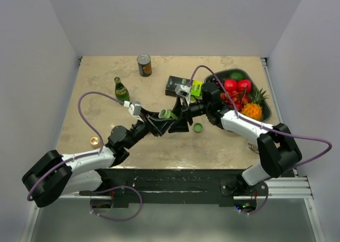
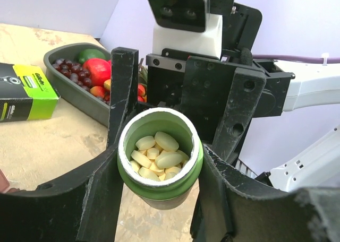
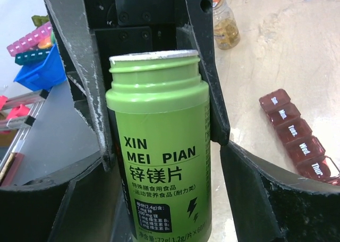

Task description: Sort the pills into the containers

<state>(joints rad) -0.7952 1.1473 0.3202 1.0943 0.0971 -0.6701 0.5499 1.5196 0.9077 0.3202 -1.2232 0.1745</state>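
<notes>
Plainly, with the left hand (image 1: 161,119) gripping the uncapped bottle (image 2: 159,190) and the right hand (image 3: 164,157) wide around its base, a tilt could spill pills (image 2: 156,154) across the bench (image 1: 106,96).

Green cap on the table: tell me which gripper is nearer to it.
Right. The right gripper, jaws open around the pill bottle, sits just left of the green cap in the top view. The left gripper clamps that bottle from further left.
</notes>
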